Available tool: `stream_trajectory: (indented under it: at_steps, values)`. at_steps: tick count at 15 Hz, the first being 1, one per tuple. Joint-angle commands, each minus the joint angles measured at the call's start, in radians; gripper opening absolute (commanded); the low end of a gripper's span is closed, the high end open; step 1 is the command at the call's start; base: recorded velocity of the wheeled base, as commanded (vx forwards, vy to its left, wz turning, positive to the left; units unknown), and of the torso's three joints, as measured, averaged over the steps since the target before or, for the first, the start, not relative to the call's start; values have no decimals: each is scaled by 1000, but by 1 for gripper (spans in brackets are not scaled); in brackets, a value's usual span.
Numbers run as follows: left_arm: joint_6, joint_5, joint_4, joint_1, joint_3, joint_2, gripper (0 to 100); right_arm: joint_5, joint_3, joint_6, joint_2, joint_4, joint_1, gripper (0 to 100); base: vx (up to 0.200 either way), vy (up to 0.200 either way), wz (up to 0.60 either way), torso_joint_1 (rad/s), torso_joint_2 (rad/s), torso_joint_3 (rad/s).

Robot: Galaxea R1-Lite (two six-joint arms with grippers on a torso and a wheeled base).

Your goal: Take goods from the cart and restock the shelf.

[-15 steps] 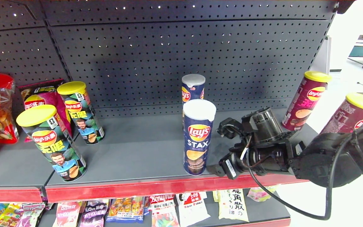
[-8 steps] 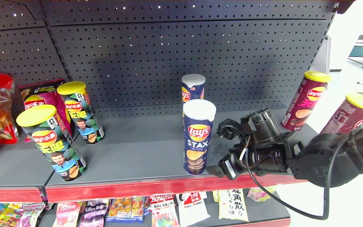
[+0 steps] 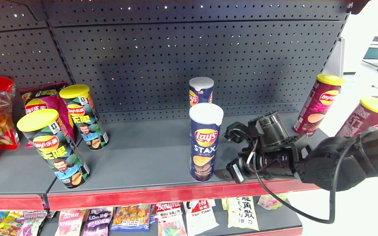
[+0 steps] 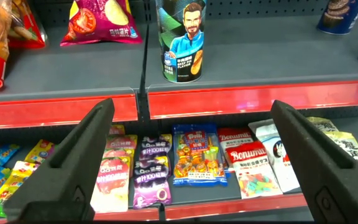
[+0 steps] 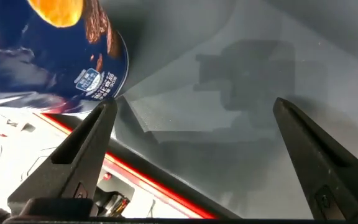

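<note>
Tall dark-blue cardboard chip tube [image 3: 205,144], frame centre, settles slightly left on grey metal shelf [image 3: 143,157]. Right gripper [image 5: 194,106] jaws spread, tube released: placement looks done.

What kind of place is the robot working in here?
Most likely a shop aisle, or a mock-up of one: a grey shelf with a red front edge and a pegboard back, chip cans standing on it, and snack packets displayed on the level below.

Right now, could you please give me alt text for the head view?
The right arm's open tool is at the red front edge of the shelf, beside an upright blue chip can. Another blue can stands behind it; yellow-lidded dark cans stand left, maroon cans right.
</note>
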Motion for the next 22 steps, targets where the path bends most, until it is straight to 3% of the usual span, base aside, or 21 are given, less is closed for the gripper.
stream_trajectory:
  at_steps: [1,7,12,13,15,18,20,22]
  values:
    - [0,0,0,0,-1,1,100,0,0,0,1,0,0,100,0,0,0,0,0,0]
    - [0,0,0,0,0,-1,100,-1,109,-1,-174,2,-29,100,0,0,0,0,0,0]
    - [0,0,0,0,0,-1,100,3,432,-27,-720,12,-31,100,0,0,0,0,0,0]
    - [0,0,-1,0,0,-1,100,8,561,-92,-914,15,-86,100,0,0,0,0,0,0]
    - [0,0,-1,0,0,-1,100,11,698,-230,-1139,26,-255,100,0,0,0,0,0,0]
    - [0,0,0,0,0,-1,100,14,853,-92,-1446,60,-350,100,0,0,0,0,0,0]
    - [0,0,0,0,0,-1,100,85,952,54,-1553,85,-440,100,0,0,0,0,0,0]
    - [0,0,-1,0,0,-1,100,200,942,104,-1651,147,-459,100,0,0,0,0,0,0]
